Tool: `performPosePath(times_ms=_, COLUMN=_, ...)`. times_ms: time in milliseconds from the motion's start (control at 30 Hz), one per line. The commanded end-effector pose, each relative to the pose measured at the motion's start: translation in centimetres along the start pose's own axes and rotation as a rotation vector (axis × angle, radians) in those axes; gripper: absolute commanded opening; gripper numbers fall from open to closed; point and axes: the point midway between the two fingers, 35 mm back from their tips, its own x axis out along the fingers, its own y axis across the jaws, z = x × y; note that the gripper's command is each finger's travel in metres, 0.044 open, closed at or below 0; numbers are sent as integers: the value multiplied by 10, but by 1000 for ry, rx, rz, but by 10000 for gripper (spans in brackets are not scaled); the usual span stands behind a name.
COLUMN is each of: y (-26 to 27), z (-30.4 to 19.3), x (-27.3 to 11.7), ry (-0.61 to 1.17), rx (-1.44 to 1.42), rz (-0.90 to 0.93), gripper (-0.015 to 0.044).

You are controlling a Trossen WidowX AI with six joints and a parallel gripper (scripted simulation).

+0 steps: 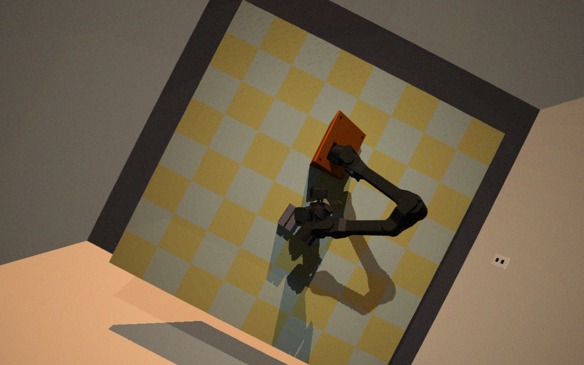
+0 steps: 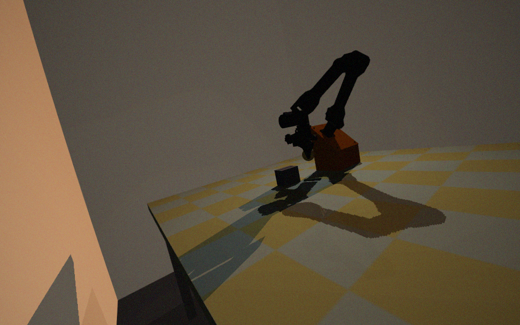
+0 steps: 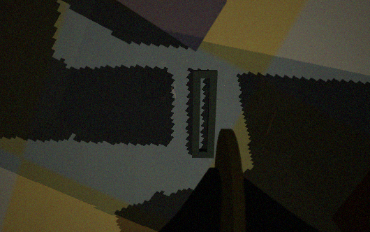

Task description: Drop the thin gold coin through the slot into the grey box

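With the thin gold coin clamped edge-on in my black parallel-jaw gripper, I hang above the empty dark-green holder.
The closed grey slotted box sits off to one side; the coin's edge must line up with its slot.

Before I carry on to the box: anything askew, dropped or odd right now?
Nothing stands out. The coin sits edge-on in the shut gripper, the empty holder lies flat below, and the box stands upright.

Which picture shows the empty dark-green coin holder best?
The wrist view: the holder lies straight below as a narrow frame with its slot bare, the held coin edge-on in front. In the top view the arm hides it; in the exterior view I cannot pick it out.
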Motion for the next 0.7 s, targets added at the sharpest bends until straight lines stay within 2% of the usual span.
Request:
performPosePath(times_ms=0, y=4, z=-1, x=-5, ry=1, rx=-32, rz=10, gripper=0)
performPosePath(times_ms=667, y=2, z=-6, x=-5, ry=-2, rx=-704, rz=10, gripper=0)
